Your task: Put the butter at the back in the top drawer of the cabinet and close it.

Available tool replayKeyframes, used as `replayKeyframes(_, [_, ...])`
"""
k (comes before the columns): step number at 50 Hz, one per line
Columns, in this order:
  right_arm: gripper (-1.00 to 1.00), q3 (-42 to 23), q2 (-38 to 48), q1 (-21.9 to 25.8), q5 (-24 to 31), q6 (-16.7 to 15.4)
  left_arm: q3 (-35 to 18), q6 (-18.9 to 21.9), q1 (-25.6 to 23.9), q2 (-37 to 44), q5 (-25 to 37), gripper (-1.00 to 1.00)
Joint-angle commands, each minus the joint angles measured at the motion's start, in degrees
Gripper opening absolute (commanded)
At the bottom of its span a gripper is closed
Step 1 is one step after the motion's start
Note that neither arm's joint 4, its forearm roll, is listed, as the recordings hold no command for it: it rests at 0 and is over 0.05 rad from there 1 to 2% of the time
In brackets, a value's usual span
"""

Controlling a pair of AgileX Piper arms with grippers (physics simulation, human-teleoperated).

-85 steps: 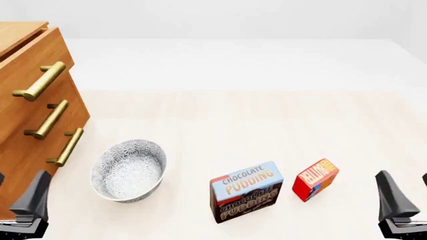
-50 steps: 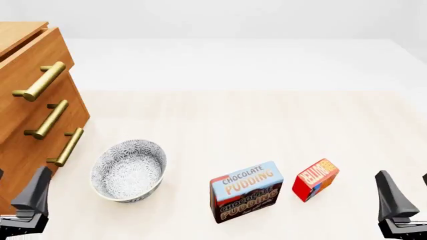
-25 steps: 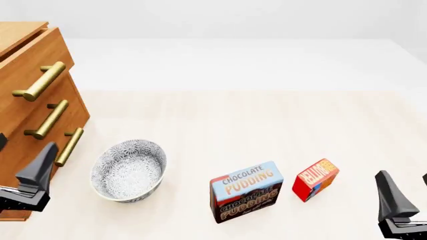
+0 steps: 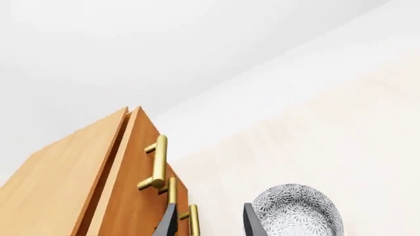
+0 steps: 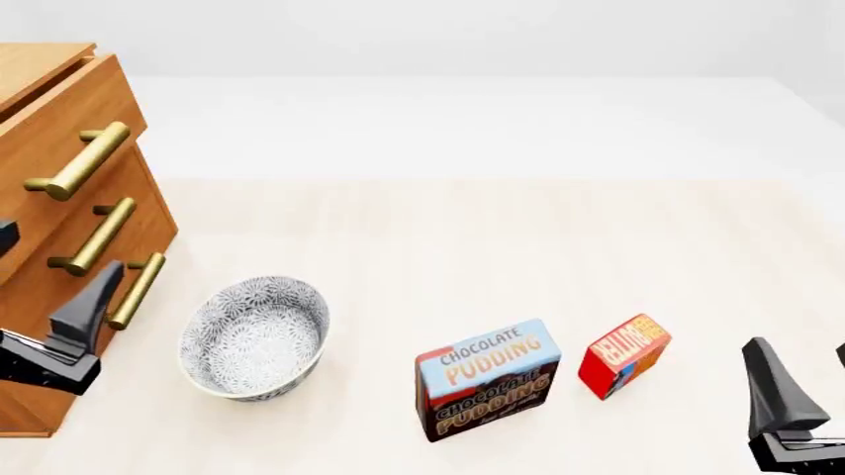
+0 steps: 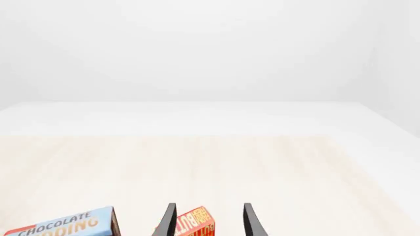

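Note:
The butter point(image 5: 626, 354), a small red box, stands on the table at the front right, next to the pudding box point(image 5: 489, 378). It also shows in the right wrist view point(image 6: 195, 226), just beyond my open, empty right gripper point(image 6: 210, 221). That gripper point(image 5: 805, 386) hovers to the right of the butter. The cabinet point(image 5: 53, 109) stands at the left with the top drawer point(image 5: 79, 160) in, its brass handle showing. My left gripper point(image 5: 46, 272) is open and empty in front of the lower drawers. In the left wrist view, this gripper point(image 4: 210, 223) faces the lower drawers' handles.
A patterned grey bowl point(image 5: 253, 336) sits between the cabinet and the blue-and-brown pudding box, close to my left gripper. It also shows in the left wrist view point(image 4: 298, 216). Light wooden table point(image 5: 502, 237) stretches to the back.

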State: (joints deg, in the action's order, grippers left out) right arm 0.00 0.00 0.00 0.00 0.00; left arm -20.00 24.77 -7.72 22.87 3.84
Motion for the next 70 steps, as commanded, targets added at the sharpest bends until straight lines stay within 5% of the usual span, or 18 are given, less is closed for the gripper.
replayKeyframes(1, [1.00, 0.00, 0.00, 0.00, 0.00, 0.00, -1.43, 5.81, 0.01, 1.14, 2.26, 1.00])
replayKeyframes(23, [1.00, 0.00, 0.00, 0.00, 0.00, 0.00, -6.57, 16.05, 0.80, 4.67, 5.48, 1.00])
replayKeyframes(37, [1.00, 0.00, 0.00, 0.00, 0.00, 0.00, -3.64, 25.96, 2.34, 7.96, 2.61, 1.00])
replayKeyframes(48, [1.00, 0.00, 0.00, 0.00, 0.00, 0.00, -4.43, 29.69, 4.14, 8.48, 3.23, 1.00])
replayKeyframes(55, [1.00, 0.00, 0.00, 0.00, 0.00, 0.00, -2.88, 35.53, 6.38, 8.42, 0.83, 1.00])
replayKeyframes(56, [1.00, 0.00, 0.00, 0.00, 0.00, 0.00, -2.08, 42.38, 8.34, 10.18, -1.89, 1.00])
replayKeyframes(70, [1.00, 0.00, 0.00, 0.00, 0.00, 0.00, -1.34, 44.11, 8.16, 10.79, -3.62, 1.00])
